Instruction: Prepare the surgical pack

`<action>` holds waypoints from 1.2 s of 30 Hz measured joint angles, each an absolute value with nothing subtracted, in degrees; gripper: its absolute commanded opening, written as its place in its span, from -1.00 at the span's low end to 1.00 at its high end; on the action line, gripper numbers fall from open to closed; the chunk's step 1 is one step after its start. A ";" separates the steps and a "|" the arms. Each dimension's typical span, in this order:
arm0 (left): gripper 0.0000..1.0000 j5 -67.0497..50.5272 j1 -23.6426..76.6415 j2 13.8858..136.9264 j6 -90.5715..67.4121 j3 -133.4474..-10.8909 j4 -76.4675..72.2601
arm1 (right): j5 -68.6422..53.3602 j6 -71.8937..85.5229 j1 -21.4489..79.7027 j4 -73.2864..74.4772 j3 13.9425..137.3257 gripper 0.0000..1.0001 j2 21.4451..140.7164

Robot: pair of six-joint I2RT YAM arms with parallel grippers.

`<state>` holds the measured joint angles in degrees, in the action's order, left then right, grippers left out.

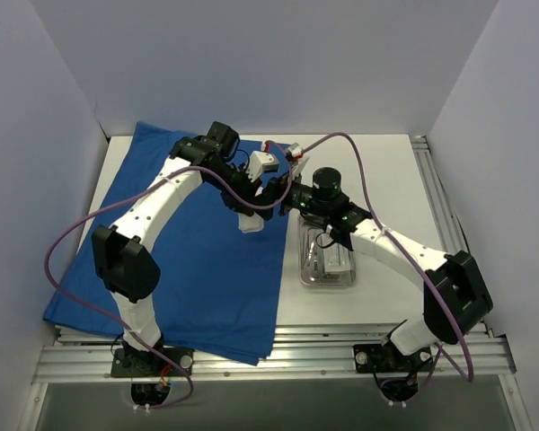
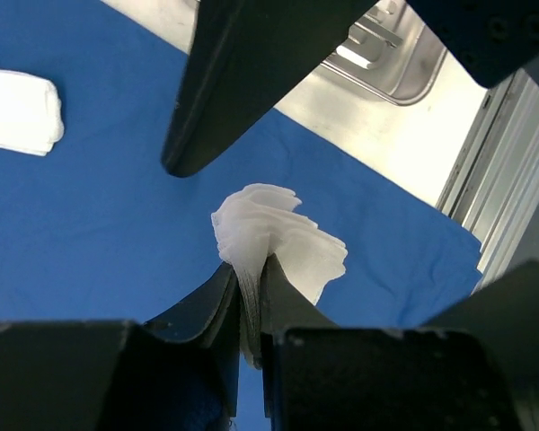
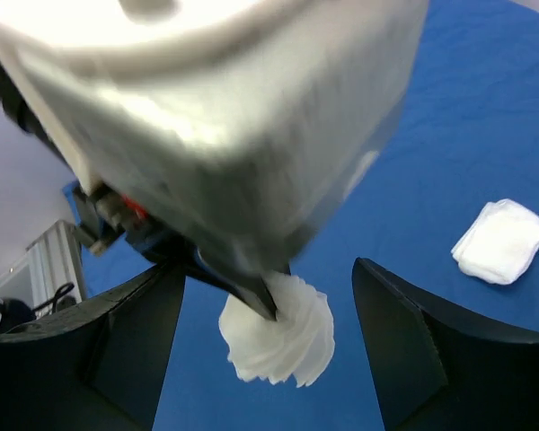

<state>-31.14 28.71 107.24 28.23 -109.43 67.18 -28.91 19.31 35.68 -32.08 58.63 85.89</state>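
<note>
Fingers [image 2: 207, 305] of the left gripper [image 2: 250, 278] clamp a fanned gauze stack [image 2: 274, 233] above the blue cloth [image 1: 207, 287], spread flat at centre-left; the right gripper [image 3: 268, 269] straddles it, jaws wide, holding nothing. One gauze pad [image 3: 501, 241] lies on the cloth; the steel tray [image 1: 303, 269] sits off it, right of centre, so packing looks barely begun

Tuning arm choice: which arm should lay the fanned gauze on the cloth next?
Right. The left gripper is shut on the gauze above the cloth, likely about to hand it to the right gripper. The right gripper stands open and empty near it and has to take the gauze first.
</note>
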 measured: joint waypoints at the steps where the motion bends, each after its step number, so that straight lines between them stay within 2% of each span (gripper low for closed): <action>1: -0.95 -31.64 28.71 106.96 28.67 -109.10 67.31 | -29.61 19.20 35.68 -32.93 57.49 0.41 85.45; 6: -0.95 -32.99 28.82 106.28 30.02 -108.55 67.96 | -32.42 17.85 35.68 -34.00 52.27 0.41 81.32; 12: -0.95 -35.27 28.91 105.91 30.85 -108.55 67.92 | -34.04 16.56 35.68 -34.04 51.46 0.42 78.24; 27: -0.95 -38.26 29.08 101.86 31.57 -108.03 67.70 | -33.45 17.61 35.73 -34.54 50.74 0.38 82.56; 32: -0.95 -38.94 29.10 101.14 31.99 -108.01 67.55 | -34.20 19.22 35.73 -36.27 48.23 0.19 82.81; 34: -0.95 -39.11 29.10 101.14 32.05 -107.79 67.40 | -34.46 19.68 35.73 -36.71 47.94 -0.02 82.98; 36: -0.95 -39.31 29.10 101.14 32.08 -107.46 67.24 | -34.68 20.12 35.73 -37.15 47.75 -0.11 83.05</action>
<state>-39.31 29.10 101.14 32.08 -107.46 67.24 -34.68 20.12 35.73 -37.15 47.75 83.05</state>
